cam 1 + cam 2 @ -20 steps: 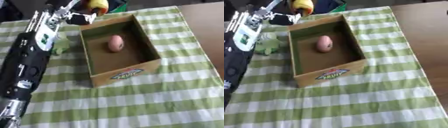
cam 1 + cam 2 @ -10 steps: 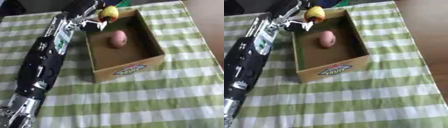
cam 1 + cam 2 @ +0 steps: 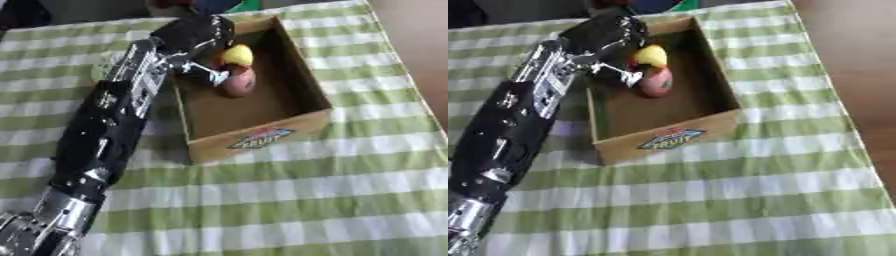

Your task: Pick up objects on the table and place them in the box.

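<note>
An open cardboard box [image 3: 262, 139] with a printed label on its front wall stands on the green-and-white checked cloth. Inside it lies a pink egg-shaped object [image 3: 240, 82]. My left arm comes in from the lower left and reaches over the box's left wall. My left hand [image 3: 198, 36] is inside the box at its far left, fingers curled on a yellow object [image 3: 236, 54] that sits just above the pink one, touching it or nearly so. My right hand shows in neither view.
The checked cloth [image 3: 289, 200] covers the table in front of the box. Bare brown tabletop [image 3: 420, 45] shows at the right edge. Dark, blue and green items [image 3: 214, 5] lie beyond the box at the far edge.
The camera has shifted. My left hand has carried the yellow object from beyond the box's far left corner down into the box, just above the pink object.
</note>
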Controlling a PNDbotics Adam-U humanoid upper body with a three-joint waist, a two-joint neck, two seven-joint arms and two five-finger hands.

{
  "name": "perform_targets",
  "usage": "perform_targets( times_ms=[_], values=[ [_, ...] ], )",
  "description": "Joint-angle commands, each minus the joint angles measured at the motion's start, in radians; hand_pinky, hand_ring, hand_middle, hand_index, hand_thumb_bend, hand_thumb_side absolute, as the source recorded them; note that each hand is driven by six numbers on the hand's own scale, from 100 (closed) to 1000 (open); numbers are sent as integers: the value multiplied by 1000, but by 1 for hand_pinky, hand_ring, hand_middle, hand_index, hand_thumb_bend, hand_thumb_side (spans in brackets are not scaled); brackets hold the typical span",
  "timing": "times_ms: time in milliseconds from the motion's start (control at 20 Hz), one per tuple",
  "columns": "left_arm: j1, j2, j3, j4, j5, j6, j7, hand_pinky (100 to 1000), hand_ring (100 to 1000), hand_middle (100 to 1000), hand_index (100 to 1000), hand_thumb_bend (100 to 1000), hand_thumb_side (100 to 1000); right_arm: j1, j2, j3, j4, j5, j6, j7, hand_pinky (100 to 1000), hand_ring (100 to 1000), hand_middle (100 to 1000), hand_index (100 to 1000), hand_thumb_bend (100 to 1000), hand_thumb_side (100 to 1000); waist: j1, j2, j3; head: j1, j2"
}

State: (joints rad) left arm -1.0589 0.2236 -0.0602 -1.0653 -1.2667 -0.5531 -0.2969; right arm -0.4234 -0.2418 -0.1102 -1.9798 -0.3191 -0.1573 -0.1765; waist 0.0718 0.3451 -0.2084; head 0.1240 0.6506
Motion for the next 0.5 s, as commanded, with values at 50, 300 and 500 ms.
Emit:
perform_targets(
  times_ms=[50,300,500],
  values=[
    [-18,12,-6,1,-48,-32,-70,507,723,664,550,100,245,-12,-12,-1,-20,-7,2,-2,812,707,471,834,100,789,-5,-21,-1,-2,-12],
    [-12,8,-9,6,-80,-65,-139,550,773,733,749,100,434,-9,-10,-1,-20,-7,4,-3,813,707,470,833,100,784,-3,-23,2,-4,-18],
    [-15,8,-6,-14,-83,-54,-141,591,822,792,920,294,806,-8,-9,1,-20,-8,6,0,813,707,470,833,100,781,-4,-25,2,-3,-17]
  ],
)
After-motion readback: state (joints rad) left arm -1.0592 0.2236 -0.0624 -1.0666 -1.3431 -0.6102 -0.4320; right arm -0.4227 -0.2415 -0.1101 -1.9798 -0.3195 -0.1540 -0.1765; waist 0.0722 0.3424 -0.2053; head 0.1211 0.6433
